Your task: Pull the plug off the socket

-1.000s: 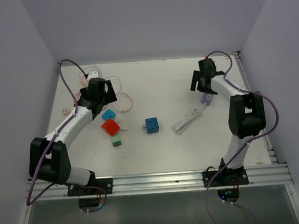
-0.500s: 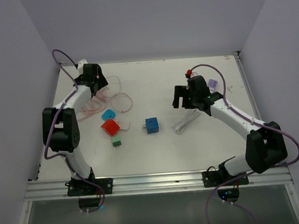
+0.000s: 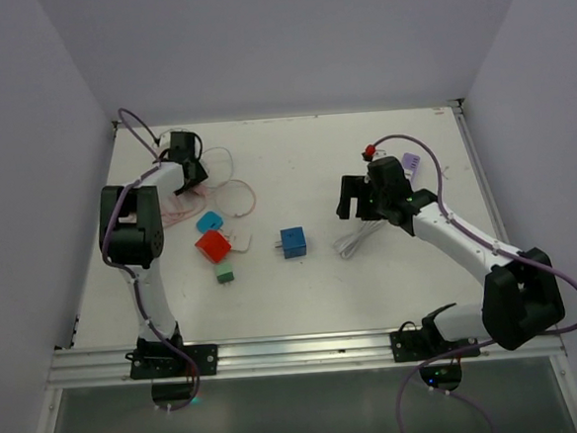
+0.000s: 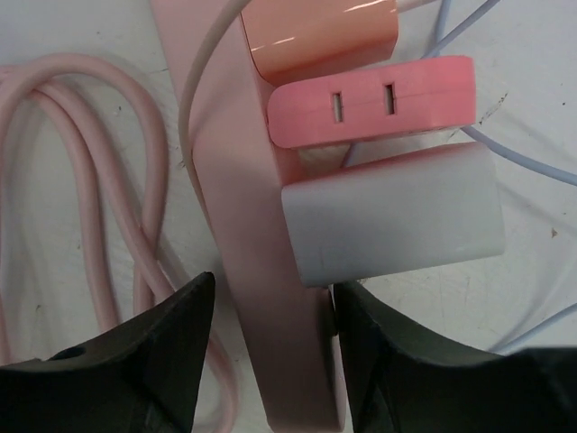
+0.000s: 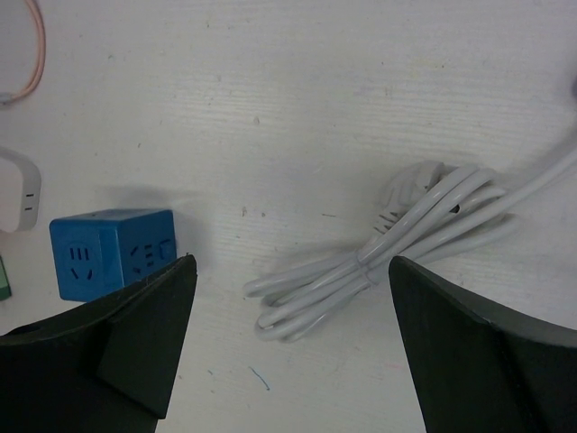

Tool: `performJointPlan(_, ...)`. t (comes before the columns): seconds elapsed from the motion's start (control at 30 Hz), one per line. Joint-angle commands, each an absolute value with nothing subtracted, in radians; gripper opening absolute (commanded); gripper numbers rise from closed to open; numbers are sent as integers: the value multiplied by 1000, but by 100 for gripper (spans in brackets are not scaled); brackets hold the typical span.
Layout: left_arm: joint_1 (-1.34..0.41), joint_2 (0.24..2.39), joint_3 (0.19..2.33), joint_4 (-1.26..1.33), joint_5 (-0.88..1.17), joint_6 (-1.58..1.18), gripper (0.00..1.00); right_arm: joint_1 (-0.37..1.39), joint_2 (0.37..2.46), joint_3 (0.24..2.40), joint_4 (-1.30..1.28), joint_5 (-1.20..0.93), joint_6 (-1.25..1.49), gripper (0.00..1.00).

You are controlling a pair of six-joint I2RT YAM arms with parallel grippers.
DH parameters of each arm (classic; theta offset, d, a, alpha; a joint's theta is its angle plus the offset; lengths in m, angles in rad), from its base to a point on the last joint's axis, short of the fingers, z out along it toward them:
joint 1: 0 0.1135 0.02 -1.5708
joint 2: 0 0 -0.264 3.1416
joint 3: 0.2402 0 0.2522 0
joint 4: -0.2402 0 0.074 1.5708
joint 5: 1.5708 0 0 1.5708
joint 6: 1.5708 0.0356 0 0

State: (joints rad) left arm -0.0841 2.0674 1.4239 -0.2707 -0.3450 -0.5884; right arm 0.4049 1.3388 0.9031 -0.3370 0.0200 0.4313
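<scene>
Left gripper (image 4: 270,293): fingers (image 4: 144,361) narrowed, flanking pink power strip (image 4: 257,225); firm clamp cannot be told. White plug (image 4: 392,216) just beyond tips, fully seated in strip's side, far-left of table (image 3: 305,166). Right gripper (image 5: 288,352) spread wide, empty, above white cable coil (image 5: 397,244). Likely bracing strip; pull not begun.

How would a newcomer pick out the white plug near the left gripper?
Go to the table's far left corner, where the left gripper straddles a pink power strip. The white plug sits on its side, nearest that gripper: the only white block, beside a pink adapter.
</scene>
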Motion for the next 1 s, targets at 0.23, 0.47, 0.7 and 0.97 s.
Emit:
performJointPlan(0.23, -81, 2092, 1473, -189, -232, -533, 14, 403, 1249, 845, -325, 3, 436, 91)
performJointPlan(0.47, -152, 2011, 1543, -84, -160, -417, 0, 403, 1187, 822, -334, 15, 433, 91)
performJointPlan(0.7, -290, 1925, 1592, -18, -40, -371, 0, 403, 1103, 789, -360, 40, 426, 90)
performJointPlan(0.97, -464, 1836, 1568, 31, 143, -359, 0, 402, 957, 733, -376, 71, 437, 89)
